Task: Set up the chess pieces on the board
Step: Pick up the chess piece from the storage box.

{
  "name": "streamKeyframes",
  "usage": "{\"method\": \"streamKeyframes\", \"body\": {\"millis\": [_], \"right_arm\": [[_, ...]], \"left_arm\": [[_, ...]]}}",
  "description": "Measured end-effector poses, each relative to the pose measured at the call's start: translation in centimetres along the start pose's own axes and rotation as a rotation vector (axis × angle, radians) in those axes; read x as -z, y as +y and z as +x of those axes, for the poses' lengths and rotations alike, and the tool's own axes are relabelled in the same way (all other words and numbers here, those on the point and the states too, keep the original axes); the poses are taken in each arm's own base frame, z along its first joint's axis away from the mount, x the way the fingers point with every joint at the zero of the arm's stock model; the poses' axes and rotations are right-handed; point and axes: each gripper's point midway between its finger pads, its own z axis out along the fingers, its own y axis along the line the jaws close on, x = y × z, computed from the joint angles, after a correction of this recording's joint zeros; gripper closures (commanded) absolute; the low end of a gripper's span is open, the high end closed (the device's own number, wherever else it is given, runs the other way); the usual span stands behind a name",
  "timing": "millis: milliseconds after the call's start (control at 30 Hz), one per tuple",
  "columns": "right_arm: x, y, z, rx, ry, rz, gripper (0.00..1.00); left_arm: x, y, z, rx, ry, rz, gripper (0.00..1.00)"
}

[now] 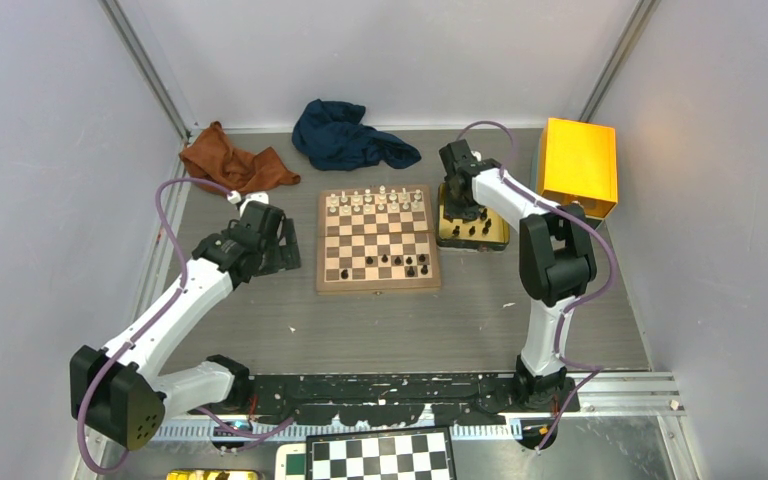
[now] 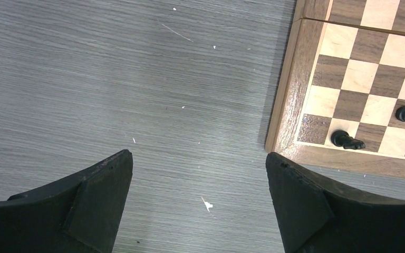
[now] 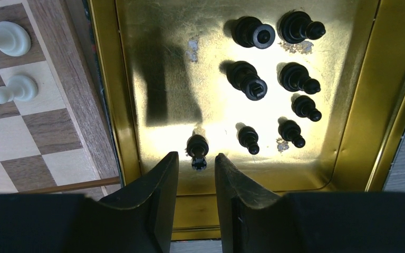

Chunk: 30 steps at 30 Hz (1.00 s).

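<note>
The right tool (image 3: 195,156) hangs low over the gold tray (image 3: 153,63), its fingers a narrow gap apart and clamped on nothing. A small black piece (image 3: 196,143) sits straight ahead of that gap, its near end just between the fingertips. It appears to stand upright, though the steep angle makes that uncertain, and whether either finger touches it cannot be told. Seven more black chess pieces (image 3: 274,79) stand in the tray beyond it, off to the tool's right. The board (image 3: 82,105) lies just beside the tray on the other side, with white pieces (image 1: 375,200) lined along its far rows and a few black ones (image 1: 400,262) on its near rows. Across the board, well apart from the tray, the left tool (image 2: 199,155) hovers over bare tabletop (image 2: 111,79), spread wide and holding nothing, next to the board's near corner. The right arm is plainly the closer one for the next pick, which looks to need only a short advance and a squeeze.
</note>
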Motion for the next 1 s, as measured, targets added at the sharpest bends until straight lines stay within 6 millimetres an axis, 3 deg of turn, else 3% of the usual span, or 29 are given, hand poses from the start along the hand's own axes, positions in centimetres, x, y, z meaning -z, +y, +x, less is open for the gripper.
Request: {"method": "streamKeyframes", "body": {"millis": [633,800,1000], "right_arm": [[-1.1,0.0,1.1,-0.015,0.034,-0.009,0.65],[-1.4,0.1,1.4,-0.014,0.043,-0.010,0.72],[-1.5,0.1,1.4,-0.016,0.044,-0.010,0.89]], "left_arm": [[-0.2,0.0,0.1,-0.004,0.010,-0.005,0.03],[-0.3,0.0,0.2,-0.005,0.011,-0.006,0.03],[-0.3,0.0,0.2,-0.005,0.011,-0.006,0.03]]}}
